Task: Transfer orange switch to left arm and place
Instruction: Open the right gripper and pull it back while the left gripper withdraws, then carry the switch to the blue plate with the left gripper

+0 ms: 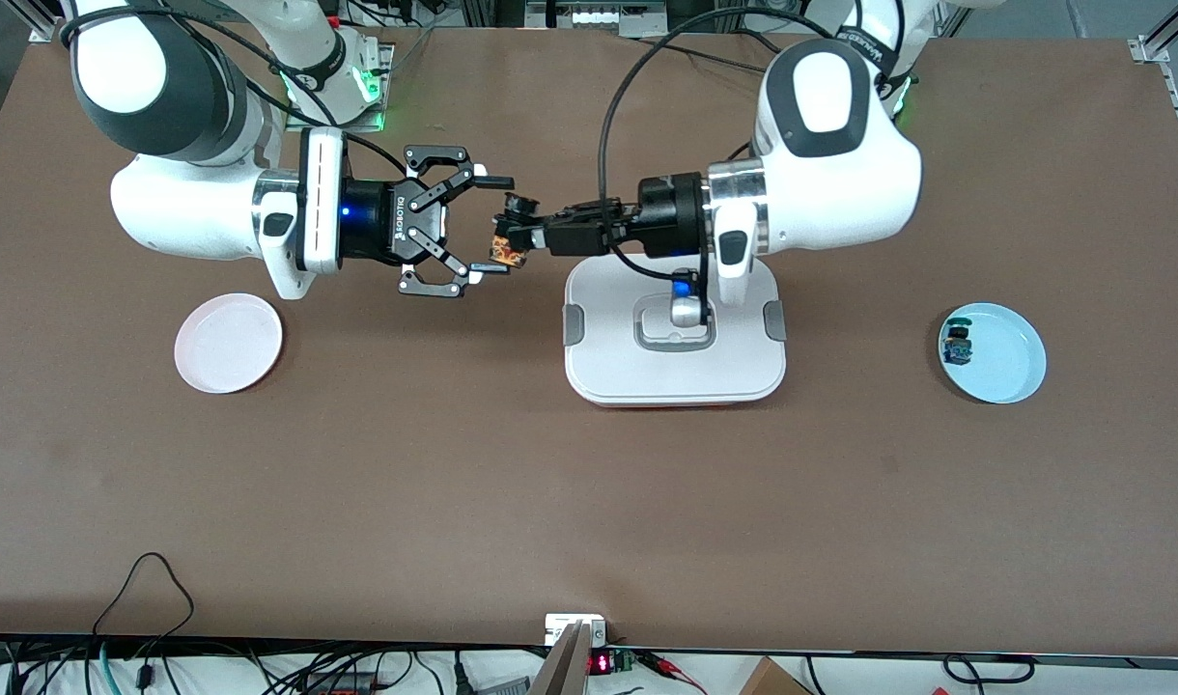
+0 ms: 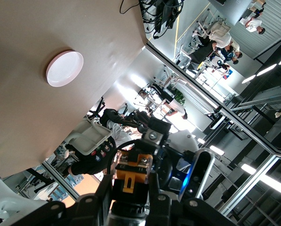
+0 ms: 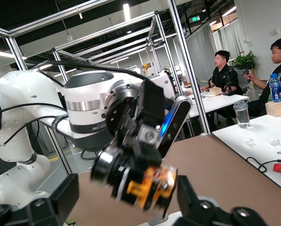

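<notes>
1. The orange switch [image 1: 505, 252] is in the air, clenched between the fingers of the left gripper [image 1: 512, 241], over bare surface [image 1: 512, 502] beside the box [image 1: 674, 340] on the side toward the right arm's end.
2. The right gripper [image 1: 480, 227] faces it with its fingers [image 1: 493, 181] released and spread wide, one above the switch and one below it in the front view, neither clearly touching it.
3. In the right wrist view the switch [image 3: 152, 186] sits at the tip of the left gripper between the right arm's own spread fingers [image 3: 55, 200].
4. In the left wrist view the switch [image 2: 133, 172] is pinched between the left fingers [image 2: 154, 197], with the right gripper just past it.
5. The box lies flat on the surface under the left arm's wrist, its lid on; part of the wrist covers the recessed handle [image 1: 676, 333].
6. A pink plate [image 1: 228, 343] lies toward the right arm's end, at about eight o'clock from the switch in the front view.
7. A light blue plate [image 1: 999, 352] lies toward the left arm's end, at about three o'clock from the box, and holds a small black switch with a blue cap [image 1: 958, 343] near its rim.
</notes>
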You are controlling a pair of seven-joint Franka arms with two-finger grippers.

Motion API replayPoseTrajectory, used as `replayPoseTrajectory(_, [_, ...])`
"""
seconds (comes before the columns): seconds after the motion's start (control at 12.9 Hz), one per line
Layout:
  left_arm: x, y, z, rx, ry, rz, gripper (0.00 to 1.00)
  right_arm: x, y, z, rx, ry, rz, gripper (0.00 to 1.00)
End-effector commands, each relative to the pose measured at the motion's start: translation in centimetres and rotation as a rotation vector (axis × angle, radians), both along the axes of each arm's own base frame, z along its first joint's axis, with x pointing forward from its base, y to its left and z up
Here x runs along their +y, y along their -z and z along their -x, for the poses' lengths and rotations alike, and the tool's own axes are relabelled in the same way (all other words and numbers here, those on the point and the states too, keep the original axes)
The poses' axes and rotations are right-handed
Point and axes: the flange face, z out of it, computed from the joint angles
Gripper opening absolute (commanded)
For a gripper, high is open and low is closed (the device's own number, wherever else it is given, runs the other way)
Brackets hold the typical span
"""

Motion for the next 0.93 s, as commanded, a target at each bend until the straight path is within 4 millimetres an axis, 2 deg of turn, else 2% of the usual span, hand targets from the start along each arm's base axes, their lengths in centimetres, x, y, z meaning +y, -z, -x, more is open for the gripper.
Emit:
replayPoseTrajectory(0.0, [2.9,-1.2,-1.4,0.004,0.006,0.029,0.00,0.0,0.2,0.4,-0.011,-0.011,-0.009,1.00])
replayPoseTrajectory(0.16, [5.9,-1.8,-2.2,-0.023,0.047,-0.005,0.00,-0.4,0.4,0.3,-0.008,-0.005,-0.008,1.00])
replayPoseTrajectory(0.31, [10.7,-1.3,-3.0,-0.055,0.167,-0.131,0.00,-1.0,0.5,0.0,-0.008,0.007,-0.006,1.00])
replayPoseTrajectory(0.47, [17.9,0.6,-3.8,-0.023,0.258,-0.251,0.00,-2.1,1.0,-0.5,0.003,0.025,-0.003,1.00])
replayPoseTrajectory(0.54, [21.8,1.8,-4.2,0.003,0.278,-0.308,0.00,-3.3,1.1,-1.0,0.019,0.045,-0.002,1.00])
replayPoseTrajectory(0.62, [25.2,2.7,-4.3,0.023,0.294,-0.388,0.00,-4.3,2.2,-1.4,0.039,0.059,0.013,1.00])
replayPoseTrajectory(0.78, [30.1,5.2,-3.5,0.031,0.402,-0.621,0.00,-6.3,5.0,-1.5,0.078,0.077,0.050,1.00])
replayPoseTrajectory(0.85, [31.7,6.3,-3.2,-0.017,0.485,-0.741,0.00,-7.4,6.0,-1.7,0.086,0.081,0.077,1.00])
